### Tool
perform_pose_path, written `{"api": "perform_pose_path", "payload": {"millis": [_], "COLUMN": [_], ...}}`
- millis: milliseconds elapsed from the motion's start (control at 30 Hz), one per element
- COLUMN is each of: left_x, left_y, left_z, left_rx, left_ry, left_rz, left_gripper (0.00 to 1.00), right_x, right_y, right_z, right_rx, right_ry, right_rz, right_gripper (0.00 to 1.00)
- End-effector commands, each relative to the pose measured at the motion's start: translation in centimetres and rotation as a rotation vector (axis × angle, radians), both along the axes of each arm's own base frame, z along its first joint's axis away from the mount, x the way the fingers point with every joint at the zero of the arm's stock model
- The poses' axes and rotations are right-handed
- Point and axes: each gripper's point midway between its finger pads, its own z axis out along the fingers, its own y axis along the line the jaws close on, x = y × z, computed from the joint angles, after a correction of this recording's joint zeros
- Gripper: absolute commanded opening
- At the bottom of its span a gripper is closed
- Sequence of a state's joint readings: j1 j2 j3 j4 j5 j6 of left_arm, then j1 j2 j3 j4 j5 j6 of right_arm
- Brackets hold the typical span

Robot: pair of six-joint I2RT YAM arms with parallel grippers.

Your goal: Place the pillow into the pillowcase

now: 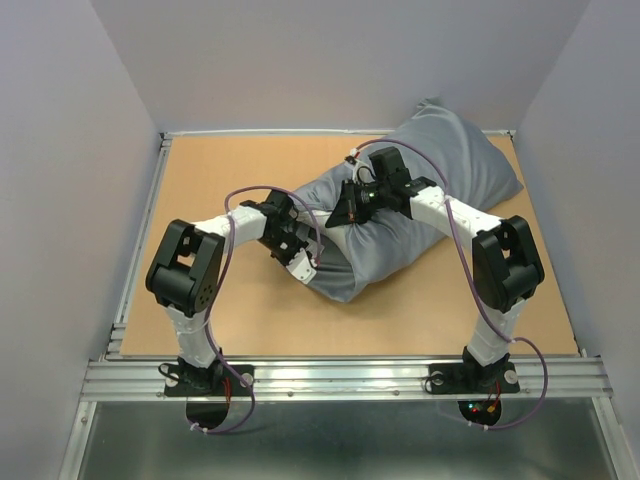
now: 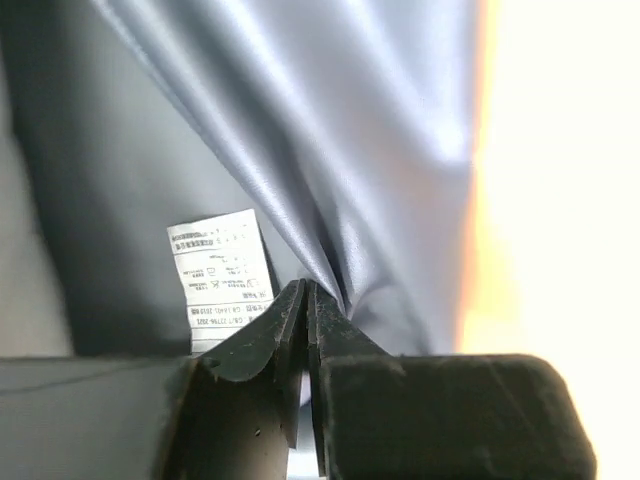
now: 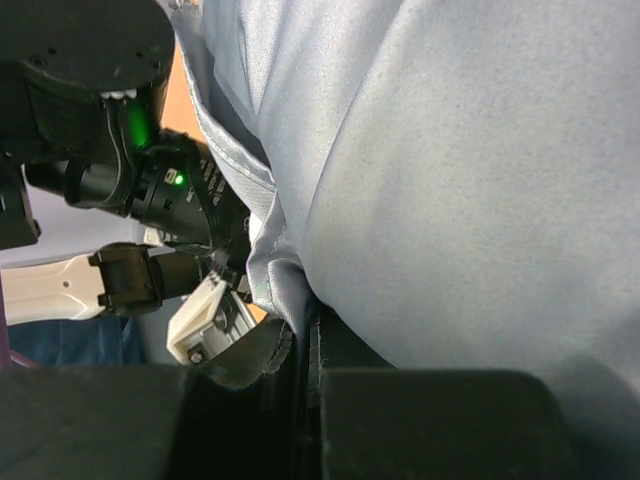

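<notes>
The pillow [image 3: 470, 180] lies stuffed in the pillowcase [image 1: 440, 180] from mid table [image 1: 200, 200] to the far right, and my left pincer [image 2: 305, 292] and right pincer [image 3: 300, 330] are both pinched shut on its near left edge, which may slip if I tug
</notes>
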State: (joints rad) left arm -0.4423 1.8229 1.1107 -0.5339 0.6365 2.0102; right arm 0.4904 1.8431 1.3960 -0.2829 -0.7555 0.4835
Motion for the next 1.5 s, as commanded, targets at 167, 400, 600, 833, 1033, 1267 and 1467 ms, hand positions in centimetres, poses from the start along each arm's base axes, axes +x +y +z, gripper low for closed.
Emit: {"api": "perform_pose_path", "payload": {"millis": [167,400,600,833,1033,1267,1467], "left_x": [-6.2,-2.6,-0.6,-1.2,-0.8,-0.3,-0.1], "left_y": [2.5,-0.6,-0.8,-0.8,0.1,1.0,1.8], "left_z": [1.9,8.3,9.8,14.8,19.2,19.7,12.8], "left_rx": [0.029,-0.114,-0.148,-0.288,-0.546,-0.73,-0.668], "left_ry": [-0.072,-0.073,-0.091,0.086,0.27,0.604,0.756], "left_rz": [-0.44,-0.178,-0.071,0.363,0.909,1.448,1.813], "left_gripper": [0.25,0.53,0.56,0.59,0.59,0.65,0.66], "right_x": [0.2,-0.1,0.1,0.5,1.2,2.1,2.4], "right_y": [0.3,0.4,0.6,0.7,0.8,1.1,1.3], "right_z": [0.7,-0.2,0.4,0.4,0.1,-0.3,-0.1], "right_rx": [0.029,0.035,0.051,0.053,0.048,0.045,0.052], "right_ry": [-0.06,-0.025,-0.029,-0.028,-0.029,-0.002,0.001], "right_rz": [0.022,0.028,0.025,0.003,-0.024,-0.06,-0.073], "right_gripper": [0.01,0.01,0.01,0.0,0.01,0.01,0.01]}}
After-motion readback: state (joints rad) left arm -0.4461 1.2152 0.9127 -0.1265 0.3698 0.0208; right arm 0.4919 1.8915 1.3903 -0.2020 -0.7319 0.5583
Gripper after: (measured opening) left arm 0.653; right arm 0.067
